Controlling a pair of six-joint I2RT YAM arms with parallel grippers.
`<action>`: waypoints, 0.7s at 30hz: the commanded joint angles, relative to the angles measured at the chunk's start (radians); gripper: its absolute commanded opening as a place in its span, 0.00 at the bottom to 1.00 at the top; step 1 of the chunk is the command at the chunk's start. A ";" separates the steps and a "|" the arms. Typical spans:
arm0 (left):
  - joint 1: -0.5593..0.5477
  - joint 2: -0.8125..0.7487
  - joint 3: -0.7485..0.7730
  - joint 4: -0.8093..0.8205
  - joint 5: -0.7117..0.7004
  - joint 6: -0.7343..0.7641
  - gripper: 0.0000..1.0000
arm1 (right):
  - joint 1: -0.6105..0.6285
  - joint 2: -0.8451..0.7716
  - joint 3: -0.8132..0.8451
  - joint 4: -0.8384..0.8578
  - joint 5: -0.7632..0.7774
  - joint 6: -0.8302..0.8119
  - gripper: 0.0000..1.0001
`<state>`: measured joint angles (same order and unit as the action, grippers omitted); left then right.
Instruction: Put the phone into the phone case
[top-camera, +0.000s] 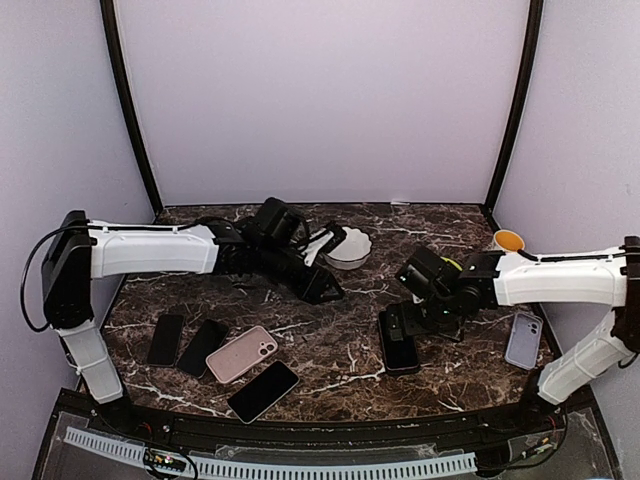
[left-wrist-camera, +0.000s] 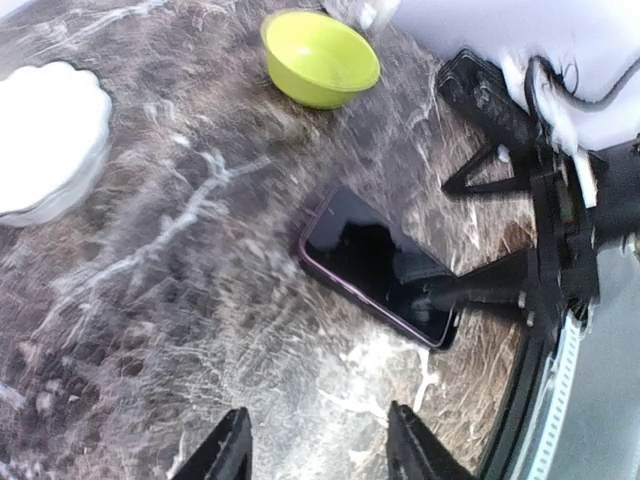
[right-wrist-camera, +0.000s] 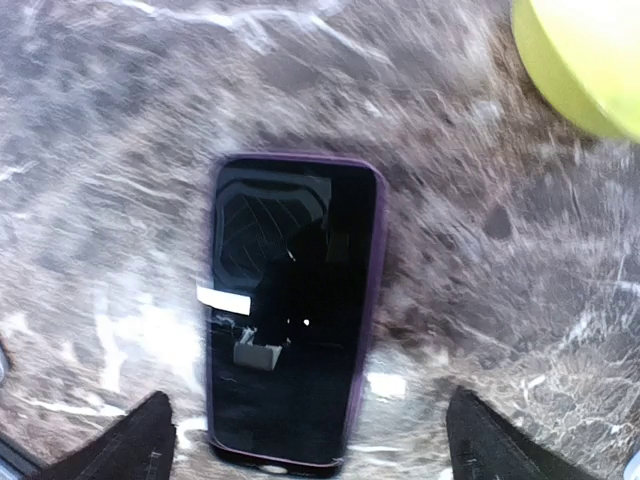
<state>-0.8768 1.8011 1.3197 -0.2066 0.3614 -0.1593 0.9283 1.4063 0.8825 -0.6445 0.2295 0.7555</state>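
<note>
The black phone in its dark purple case (right-wrist-camera: 295, 310) lies flat and screen-up on the brown marble tabletop (top-camera: 330, 340), toward the near edge and right of the middle. The purple rim shows round the glass except at the near end, so the phone seems not fully seated, though the blurred wrist views leave that uncertain.

The right gripper (right-wrist-camera: 310, 430) hangs just above it, released. Its two fingers stand wide apart on either side of the case's near end and touch nothing. The left gripper (left-wrist-camera: 320, 445) hovers over the middle of the tabletop, its fingers parted with only bare marble between them.

A lime-green round bowl (left-wrist-camera: 320, 55) sits just beyond the cased phone. A white scalloped dish (top-camera: 348, 247) sits nearer the far edge. A lavender phone case (top-camera: 524, 340) lies by the right edge. A pink phone case (top-camera: 242, 353) and three bare black phones (top-camera: 200, 347) lie toward the near left corner.
</note>
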 joint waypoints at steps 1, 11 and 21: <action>0.043 -0.103 -0.056 0.076 -0.080 0.002 0.57 | 0.048 0.078 0.068 -0.045 0.075 0.045 0.99; 0.052 -0.155 -0.079 0.075 -0.069 -0.001 0.75 | 0.080 0.200 0.078 -0.007 0.053 0.125 0.99; 0.052 -0.148 -0.071 0.061 -0.059 -0.009 0.84 | 0.096 0.286 0.069 -0.003 0.037 0.127 0.98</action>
<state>-0.8227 1.6955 1.2537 -0.1444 0.2916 -0.1658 1.0157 1.6669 0.9497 -0.6521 0.2657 0.8703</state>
